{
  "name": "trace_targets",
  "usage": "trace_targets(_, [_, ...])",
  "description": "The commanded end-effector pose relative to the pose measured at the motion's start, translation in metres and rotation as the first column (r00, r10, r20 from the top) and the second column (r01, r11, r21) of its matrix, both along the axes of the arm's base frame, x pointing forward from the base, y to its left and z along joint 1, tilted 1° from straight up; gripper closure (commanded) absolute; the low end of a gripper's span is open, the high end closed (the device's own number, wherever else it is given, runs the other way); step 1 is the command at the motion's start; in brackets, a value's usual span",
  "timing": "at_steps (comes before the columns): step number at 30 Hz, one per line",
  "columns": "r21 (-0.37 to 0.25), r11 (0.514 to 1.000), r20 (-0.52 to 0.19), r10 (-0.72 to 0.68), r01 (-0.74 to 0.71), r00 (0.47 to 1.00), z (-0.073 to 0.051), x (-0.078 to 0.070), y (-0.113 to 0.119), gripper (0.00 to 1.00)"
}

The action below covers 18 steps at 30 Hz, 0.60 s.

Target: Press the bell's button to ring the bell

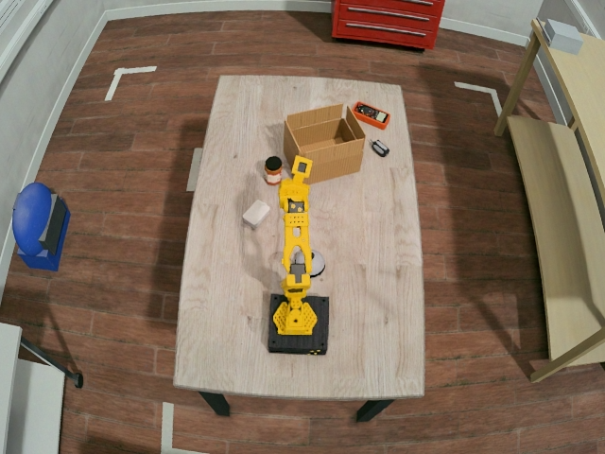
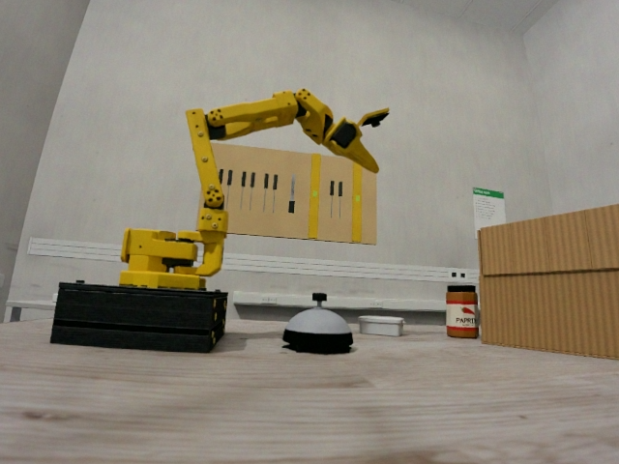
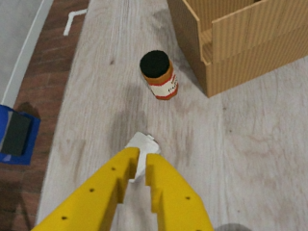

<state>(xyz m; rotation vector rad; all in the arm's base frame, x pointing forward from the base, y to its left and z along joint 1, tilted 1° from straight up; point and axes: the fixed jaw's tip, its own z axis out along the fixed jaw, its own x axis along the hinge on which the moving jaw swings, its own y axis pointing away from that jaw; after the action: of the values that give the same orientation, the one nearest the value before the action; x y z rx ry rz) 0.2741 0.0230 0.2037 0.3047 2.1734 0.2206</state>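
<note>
The bell [image 2: 317,330] has a grey dome on a black base with a black button [image 2: 318,297] on top. It stands upright on the wooden table, close in front of the arm's black base block [image 2: 137,317]. In the overhead view the bell [image 1: 316,262] is partly hidden under the arm. My yellow gripper [image 2: 372,167] is shut and empty. It hangs high above the table, tilted downward, well above and beyond the bell. In the wrist view the shut fingers point at a small white block [image 3: 141,161], and the bell's button is out of view.
A paprika jar [image 1: 272,169] and a white block [image 1: 255,213] stand left of the arm's line. An open cardboard box [image 1: 324,141] stands beyond it. An orange meter [image 1: 371,114] and a small black device [image 1: 379,148] lie to the right of the box.
</note>
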Motion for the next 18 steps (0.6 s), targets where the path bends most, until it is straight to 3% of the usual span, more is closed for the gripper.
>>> trace_targets(1, [-0.079,0.996,-0.071,0.037,-0.042,0.997,-0.017,-0.001,-0.005,1.0])
trace_targets(9, [-0.217,0.963,-0.178,0.122,-0.16,0.976,-0.039,-0.006,-0.014,1.0])
trace_targets(11, [-0.217,0.963,-0.178,0.122,-0.16,0.976,-0.039,-0.006,-0.014,1.0])
trace_targets(18, [-0.311,0.907,-0.283,0.196,-0.284,0.939,-0.058,-0.011,-0.021,1.0])
